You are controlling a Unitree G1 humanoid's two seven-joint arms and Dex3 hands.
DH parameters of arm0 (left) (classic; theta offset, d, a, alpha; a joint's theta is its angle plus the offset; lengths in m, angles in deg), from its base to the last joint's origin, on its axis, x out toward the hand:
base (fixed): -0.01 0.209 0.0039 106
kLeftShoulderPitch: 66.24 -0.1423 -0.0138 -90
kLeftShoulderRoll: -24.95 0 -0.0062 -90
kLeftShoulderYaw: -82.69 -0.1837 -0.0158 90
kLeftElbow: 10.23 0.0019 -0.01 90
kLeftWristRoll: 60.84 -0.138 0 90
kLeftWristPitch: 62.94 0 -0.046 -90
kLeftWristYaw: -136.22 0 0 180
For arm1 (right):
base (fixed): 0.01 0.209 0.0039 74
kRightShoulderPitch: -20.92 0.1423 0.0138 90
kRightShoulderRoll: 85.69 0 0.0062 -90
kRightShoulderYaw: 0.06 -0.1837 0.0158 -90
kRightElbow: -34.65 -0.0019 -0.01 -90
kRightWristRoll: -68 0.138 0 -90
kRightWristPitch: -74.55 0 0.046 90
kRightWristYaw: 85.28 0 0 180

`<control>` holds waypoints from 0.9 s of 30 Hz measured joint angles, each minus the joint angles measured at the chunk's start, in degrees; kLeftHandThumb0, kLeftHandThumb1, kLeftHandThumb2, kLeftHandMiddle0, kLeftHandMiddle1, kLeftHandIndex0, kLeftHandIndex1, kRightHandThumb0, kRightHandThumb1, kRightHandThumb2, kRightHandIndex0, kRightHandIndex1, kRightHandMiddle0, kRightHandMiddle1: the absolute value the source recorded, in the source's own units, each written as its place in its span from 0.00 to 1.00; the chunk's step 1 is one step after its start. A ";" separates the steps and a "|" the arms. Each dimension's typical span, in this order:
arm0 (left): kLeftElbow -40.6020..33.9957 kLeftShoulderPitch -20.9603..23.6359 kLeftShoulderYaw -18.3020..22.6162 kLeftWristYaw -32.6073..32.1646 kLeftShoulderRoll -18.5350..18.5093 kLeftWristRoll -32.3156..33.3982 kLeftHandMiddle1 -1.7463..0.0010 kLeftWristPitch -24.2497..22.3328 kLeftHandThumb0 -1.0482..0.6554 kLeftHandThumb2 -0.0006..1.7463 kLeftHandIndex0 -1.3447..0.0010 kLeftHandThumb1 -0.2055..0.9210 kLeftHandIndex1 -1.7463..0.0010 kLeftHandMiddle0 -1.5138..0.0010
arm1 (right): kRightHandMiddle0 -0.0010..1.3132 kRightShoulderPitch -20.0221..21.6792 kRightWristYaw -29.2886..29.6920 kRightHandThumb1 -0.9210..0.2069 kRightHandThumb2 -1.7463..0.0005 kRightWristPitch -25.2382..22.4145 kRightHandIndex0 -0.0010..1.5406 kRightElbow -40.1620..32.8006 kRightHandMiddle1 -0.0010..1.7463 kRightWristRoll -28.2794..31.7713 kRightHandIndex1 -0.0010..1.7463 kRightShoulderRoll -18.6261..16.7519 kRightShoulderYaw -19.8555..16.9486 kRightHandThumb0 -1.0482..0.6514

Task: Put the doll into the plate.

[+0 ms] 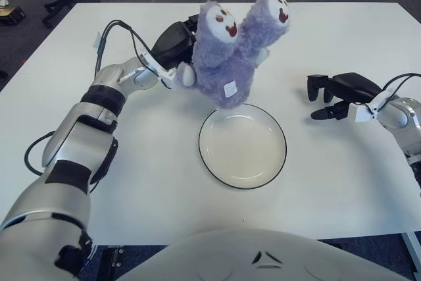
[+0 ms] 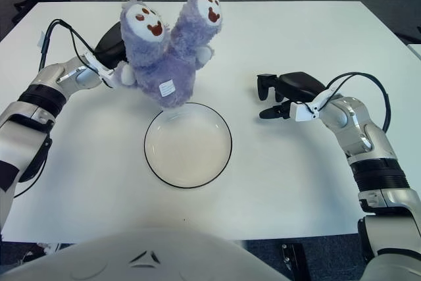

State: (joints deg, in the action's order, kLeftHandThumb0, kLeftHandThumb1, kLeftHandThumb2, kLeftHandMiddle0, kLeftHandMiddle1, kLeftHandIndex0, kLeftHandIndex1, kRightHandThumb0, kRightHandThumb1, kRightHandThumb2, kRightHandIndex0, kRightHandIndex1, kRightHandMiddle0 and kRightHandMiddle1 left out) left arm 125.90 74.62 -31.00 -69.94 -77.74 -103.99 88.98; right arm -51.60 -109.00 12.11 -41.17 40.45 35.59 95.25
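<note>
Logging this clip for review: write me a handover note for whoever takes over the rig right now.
Left hand: shut on the purple doll, holding it at the plate's far rim, its bottom edge overlapping that rim in view.
Right hand: open, holding nothing, right of the plate.
Done: doll grasped and brought to the plate's edge.
Left: carry it over the plate's middle, set it down, let go.

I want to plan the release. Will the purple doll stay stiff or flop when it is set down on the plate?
Probably it flops: the doll looks plush, and its two feet splay apart above the left hand gripping its side. It seems light. On the shallow plate it may tip over.
</note>
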 measured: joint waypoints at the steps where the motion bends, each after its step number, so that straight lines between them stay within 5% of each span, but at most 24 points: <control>1: -0.51 -0.25 0.03 0.41 0.15 0.02 0.00 0.09 0.65 0.35 0.54 0.73 0.00 0.40 | 0.23 0.06 -0.16 0.00 0.76 -0.09 0.46 0.00 0.93 0.02 0.58 0.00 0.00 0.41; 27: -2.56 -1.32 1.25 5.71 3.42 1.99 0.00 5.20 0.63 0.29 0.52 0.77 0.00 0.39 | 0.23 0.43 -0.83 0.00 0.76 -0.87 0.47 -0.07 0.93 0.13 0.56 0.00 0.12 0.41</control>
State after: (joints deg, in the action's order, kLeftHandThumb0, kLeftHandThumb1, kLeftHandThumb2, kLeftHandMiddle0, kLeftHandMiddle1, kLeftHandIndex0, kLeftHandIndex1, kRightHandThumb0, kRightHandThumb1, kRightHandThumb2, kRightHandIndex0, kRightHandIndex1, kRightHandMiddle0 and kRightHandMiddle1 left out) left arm 123.34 73.30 -29.76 -64.23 -74.32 -102.01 94.18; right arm -51.16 -109.84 11.24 -41.25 40.58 35.59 95.37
